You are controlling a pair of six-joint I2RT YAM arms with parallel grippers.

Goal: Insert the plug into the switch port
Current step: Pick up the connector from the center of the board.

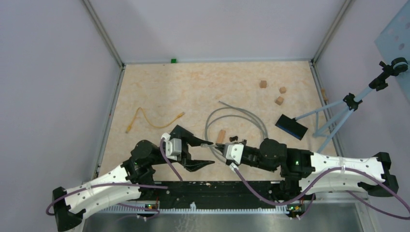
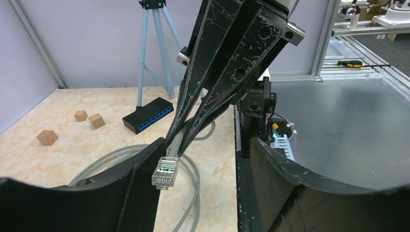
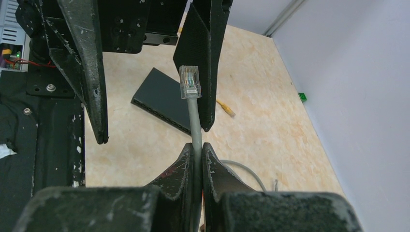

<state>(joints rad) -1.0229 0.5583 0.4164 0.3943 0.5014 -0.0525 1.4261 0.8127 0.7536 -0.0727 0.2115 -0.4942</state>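
The plug (image 2: 164, 171) is a clear connector on the end of a grey cable (image 1: 237, 113). My right gripper (image 3: 198, 146) is shut on the cable just behind the plug (image 3: 189, 82), which sticks out toward the left arm. My left gripper (image 2: 207, 145) is open, with the plug between its fingers and lying against the ribbed pad of the left one (image 2: 142, 188). From above, both grippers (image 1: 199, 152) (image 1: 216, 146) meet at the table's near middle. The switch (image 1: 291, 126), a black box with a blue port row (image 2: 153, 117), lies on the table to the right, apart from both.
The grey cable loops on the table behind the grippers. Wooden blocks (image 1: 279, 100) lie at the back right and one (image 1: 221, 136) beside the grippers. A light-blue tripod (image 1: 338, 116) stands by the switch. A yellow cable (image 1: 150, 121) lies to the left. A dark flat box (image 3: 162, 99) shows beyond the plug.
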